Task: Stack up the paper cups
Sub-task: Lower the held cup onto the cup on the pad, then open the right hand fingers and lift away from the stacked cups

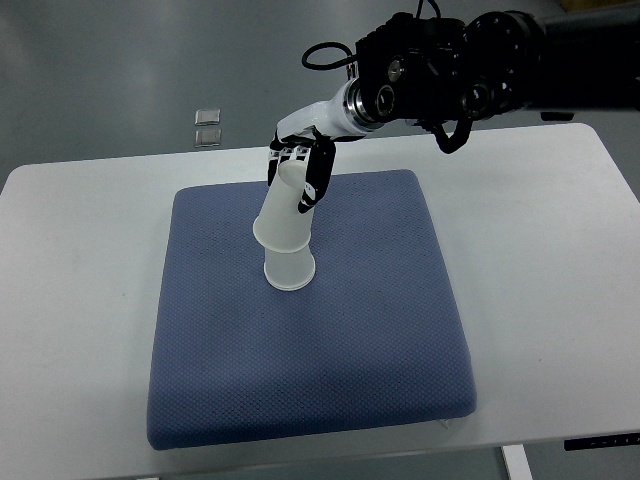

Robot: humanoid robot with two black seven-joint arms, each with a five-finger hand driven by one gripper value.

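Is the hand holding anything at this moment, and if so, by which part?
Yes. The right hand grips the upper paper cup, upside down, around its base end, its rim sitting over the lower cup on the blue cushion.

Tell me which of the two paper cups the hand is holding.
The upper cup, tilted and gripped by the right hand. The lower cup stands rim-down on the blue cushion, partly covered by it.

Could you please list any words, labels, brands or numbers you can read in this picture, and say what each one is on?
None can be read. The paper cups, the blue pad, the white table and the right hand show no print. Two small squares on the floor are too small to read.
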